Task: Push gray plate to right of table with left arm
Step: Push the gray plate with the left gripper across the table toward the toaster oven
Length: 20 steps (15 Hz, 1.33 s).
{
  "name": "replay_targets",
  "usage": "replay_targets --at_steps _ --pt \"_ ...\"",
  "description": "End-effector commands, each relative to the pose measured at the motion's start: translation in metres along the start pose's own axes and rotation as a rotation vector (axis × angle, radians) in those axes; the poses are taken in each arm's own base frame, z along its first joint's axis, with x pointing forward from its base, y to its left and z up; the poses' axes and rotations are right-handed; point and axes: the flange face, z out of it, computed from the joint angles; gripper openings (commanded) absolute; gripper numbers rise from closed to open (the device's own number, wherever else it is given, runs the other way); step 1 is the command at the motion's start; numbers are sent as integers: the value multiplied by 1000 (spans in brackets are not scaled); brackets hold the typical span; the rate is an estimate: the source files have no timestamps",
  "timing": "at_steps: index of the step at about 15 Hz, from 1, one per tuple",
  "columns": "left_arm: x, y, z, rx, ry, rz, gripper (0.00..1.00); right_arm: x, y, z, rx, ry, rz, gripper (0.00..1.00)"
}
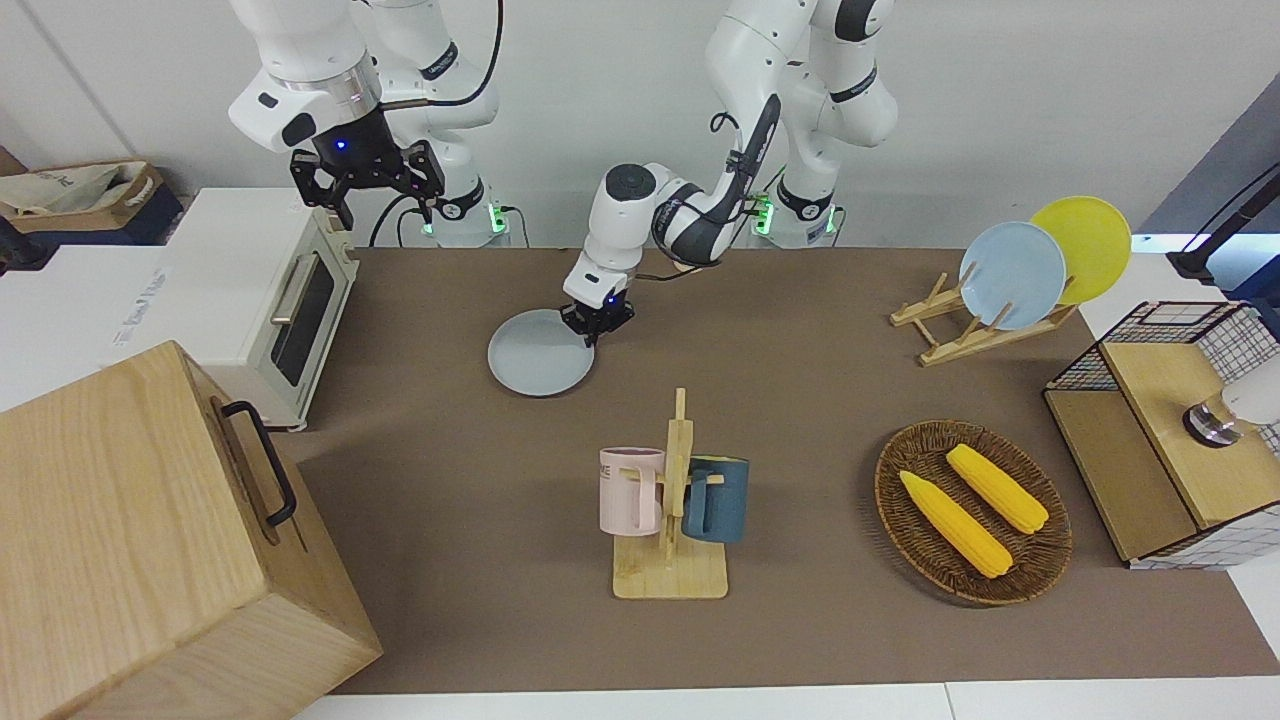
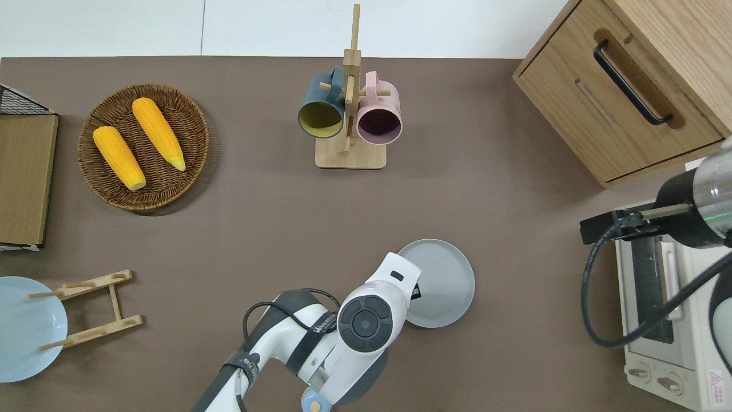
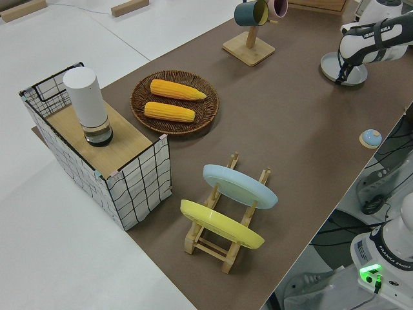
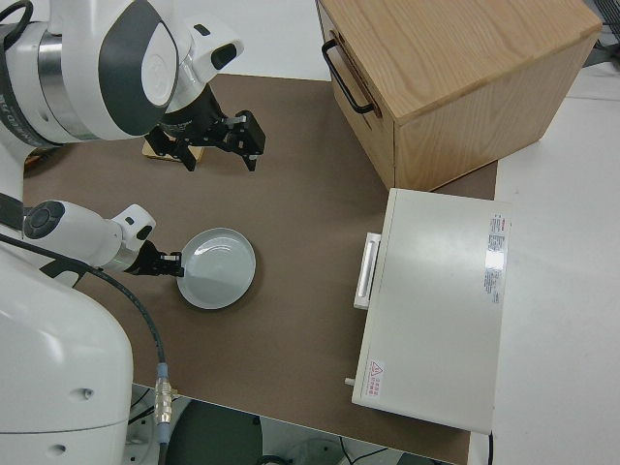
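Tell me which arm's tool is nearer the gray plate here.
Left. The left tool is down at the gray plate, at its rim on the side toward the left arm's end. The right arm is parked.

Matte gray plate on matte brown table; woven wicker basket.

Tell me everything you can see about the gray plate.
The gray plate is round, shallow, matte pale bluish-gray and empty. It lies flat on the brown table, nearer to the robots than the mug rack. The left end effector is down at its rim on the side toward the left arm's end.
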Motion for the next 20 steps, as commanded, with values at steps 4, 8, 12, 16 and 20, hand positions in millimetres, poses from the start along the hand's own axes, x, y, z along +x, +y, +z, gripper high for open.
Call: replay_targets --at_steps 4,8,12,16,20 --pt "-5 17 25 19 1 -6 0 -4 2 -3 7 -5 1 983" --pt "0 15 22 18 6 4 562 -4 2 -3 7 -4 1 983" --pt "7 10 6 27 8 39 797 -4 2 -3 7 -5 3 983" --pt "27 -4 -16 45 -2 38 859 -4 3 -3 8 -5 4 983" --pt "53 -27 -51 54 -27 52 914 -4 2 -3 7 -4 1 983"
